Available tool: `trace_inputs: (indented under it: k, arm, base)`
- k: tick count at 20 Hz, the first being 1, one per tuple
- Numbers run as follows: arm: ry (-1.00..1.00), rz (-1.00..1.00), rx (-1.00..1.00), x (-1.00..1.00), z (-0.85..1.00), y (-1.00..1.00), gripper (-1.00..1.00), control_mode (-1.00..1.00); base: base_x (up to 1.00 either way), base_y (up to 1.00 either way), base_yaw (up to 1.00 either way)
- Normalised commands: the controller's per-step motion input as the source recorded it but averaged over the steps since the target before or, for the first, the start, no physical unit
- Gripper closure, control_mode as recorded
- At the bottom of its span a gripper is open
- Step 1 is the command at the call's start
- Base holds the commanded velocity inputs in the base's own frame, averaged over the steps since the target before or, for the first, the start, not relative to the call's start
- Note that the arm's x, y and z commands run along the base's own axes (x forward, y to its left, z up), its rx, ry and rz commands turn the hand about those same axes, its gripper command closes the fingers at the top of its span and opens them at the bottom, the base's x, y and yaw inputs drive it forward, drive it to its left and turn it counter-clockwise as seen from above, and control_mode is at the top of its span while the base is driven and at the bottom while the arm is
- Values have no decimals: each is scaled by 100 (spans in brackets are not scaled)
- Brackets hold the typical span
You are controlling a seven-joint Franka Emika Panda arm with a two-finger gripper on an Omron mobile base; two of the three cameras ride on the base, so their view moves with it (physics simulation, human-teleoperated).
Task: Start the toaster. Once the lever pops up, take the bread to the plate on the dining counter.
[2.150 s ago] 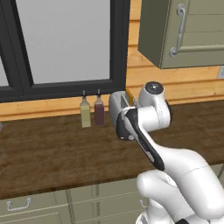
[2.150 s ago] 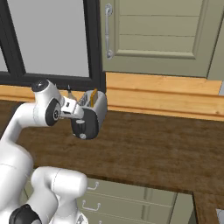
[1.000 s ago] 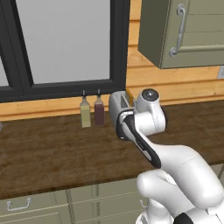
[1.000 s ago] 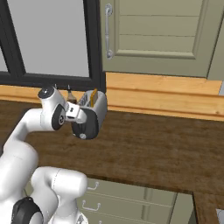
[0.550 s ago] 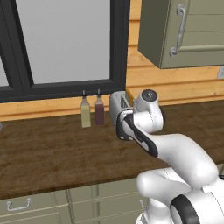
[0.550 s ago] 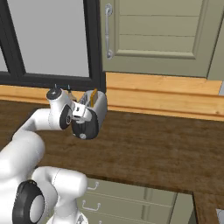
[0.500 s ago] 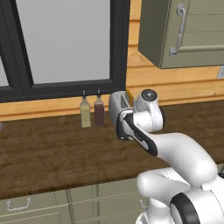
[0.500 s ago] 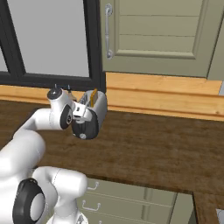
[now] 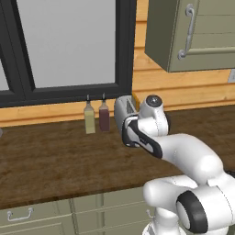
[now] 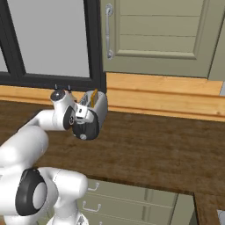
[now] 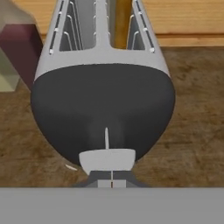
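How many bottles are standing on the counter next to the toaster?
2. A pale yellowish bottle and a dark red bottle stand side by side against the wall under the window, just left of the toaster. The arm could be hiding others behind it.

The closed jaws press against the dark end panel of the toaster (image 10: 97, 113); the bread (image 10: 94, 99) stands in a slot just beyond them.

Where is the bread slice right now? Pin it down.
The bread stands upright in the toaster's right slot in the hand view, on the wooden counter below the window, right of the two bottles in the left base view.
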Motion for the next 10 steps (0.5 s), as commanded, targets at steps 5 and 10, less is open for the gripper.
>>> trace_inputs:
  k: [5, 10]
  arm:
    - [2, 0, 0, 4, -31, 0, 100, -100]
    - [0, 0, 0, 4, -19, 0, 100, -100]
  base:
    - [0, 0, 0]
    - [0, 0, 0]
